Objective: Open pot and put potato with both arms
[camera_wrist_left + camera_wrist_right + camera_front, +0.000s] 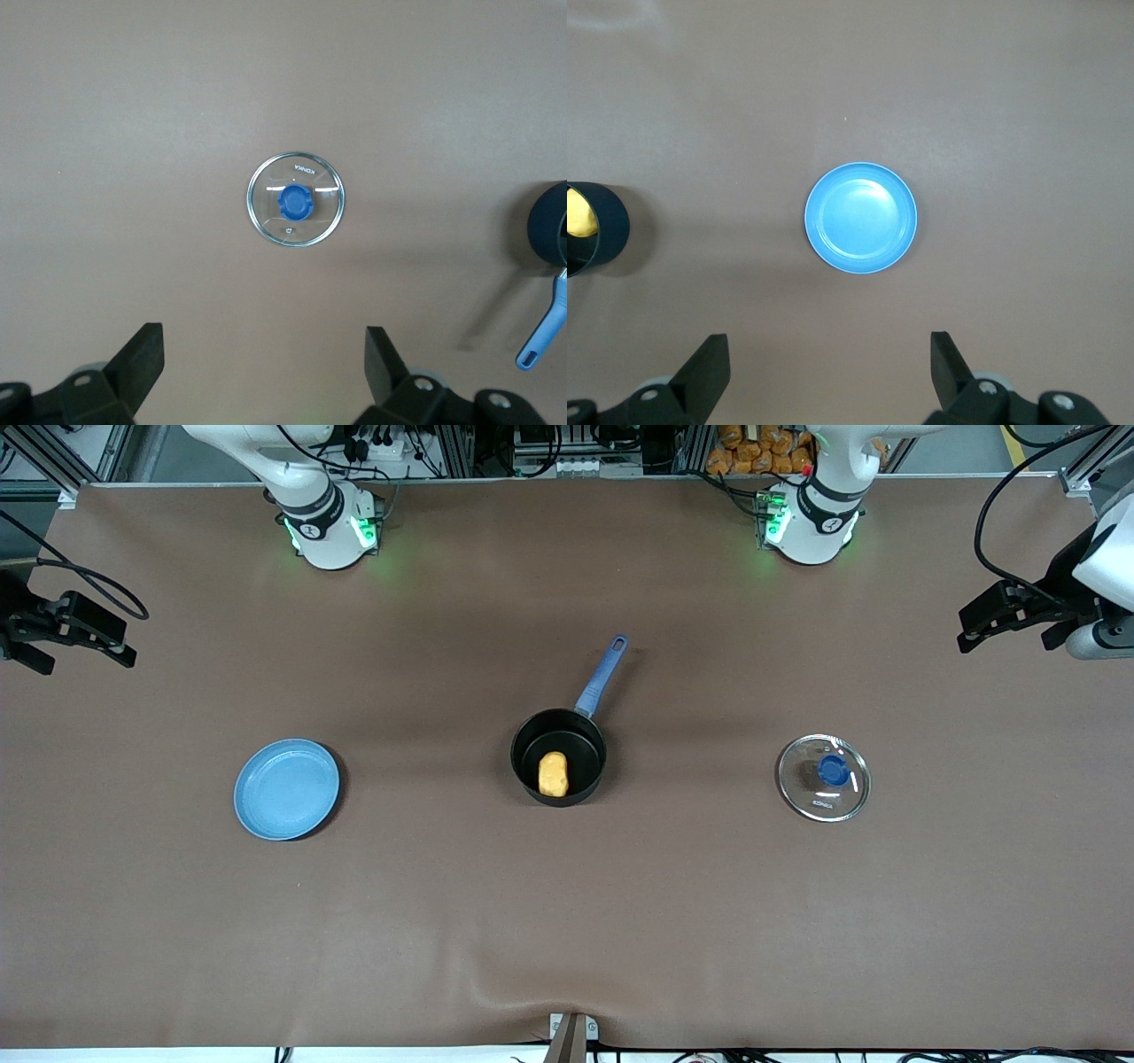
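Potato (553, 773) in pot (558, 756), lid (824, 777) at pot's 3 o'clock; both grippers' jaws spread, empty: left gripper (264, 372), right gripper (829, 372).

pot (558, 735): matt black | lid (824, 778): clear glossy glass | table (567, 921): matt brown

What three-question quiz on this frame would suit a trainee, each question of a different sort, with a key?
1. True or false: the potato lies inside the pot.
2. Where is the lid? A) on the pot B) on the table, toward the left arm's end C) on the plate
3. Fill in: the left gripper and right gripper are both ____.

Key: 1 true; 2 B; 3 open.
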Tool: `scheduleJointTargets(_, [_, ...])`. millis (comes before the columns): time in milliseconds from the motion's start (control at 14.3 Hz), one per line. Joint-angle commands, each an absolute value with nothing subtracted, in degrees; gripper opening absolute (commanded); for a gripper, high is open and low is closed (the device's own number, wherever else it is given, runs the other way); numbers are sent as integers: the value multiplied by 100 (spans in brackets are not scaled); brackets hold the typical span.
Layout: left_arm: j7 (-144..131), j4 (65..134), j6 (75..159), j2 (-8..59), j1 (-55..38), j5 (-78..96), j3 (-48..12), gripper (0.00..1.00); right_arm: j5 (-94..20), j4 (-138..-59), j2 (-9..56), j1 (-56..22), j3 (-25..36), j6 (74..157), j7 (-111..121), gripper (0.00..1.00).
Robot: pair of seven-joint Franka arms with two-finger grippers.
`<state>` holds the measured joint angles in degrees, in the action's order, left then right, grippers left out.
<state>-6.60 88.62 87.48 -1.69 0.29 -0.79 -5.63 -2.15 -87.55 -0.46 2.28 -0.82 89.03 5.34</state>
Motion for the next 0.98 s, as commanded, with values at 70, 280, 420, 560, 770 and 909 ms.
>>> scheduleJointTargets(70, [-598,8833,8649,-158,9,-132,-545,100,-237,-9044,-202,334,-132,9053,677,100])
scheduleJointTargets(280, [-598,8807,8605,-132,18,-132,-545,100,-229,-9044,-202,334,-132,9035,677,100])
scheduleJointTargets(420, [-615,8807,8552,-132,-17,-149,-554,100,-229,-9044,-202,334,-132,9035,677,100])
scheduleJointTargets(560, [-607,8807,8464,-149,9,-150,-554,100,-229,-9044,-202,334,-132,9035,677,100])
scheduleJointTargets(770, [-606,8763,8420,-149,0,-141,-554,100,-229,-9044,-202,325,-141,9035,677,100])
scheduleJointTargets(909, [-606,8754,8376,-149,9,-132,-554,100,-229,-9044,-202,325,-141,9044,677,100])
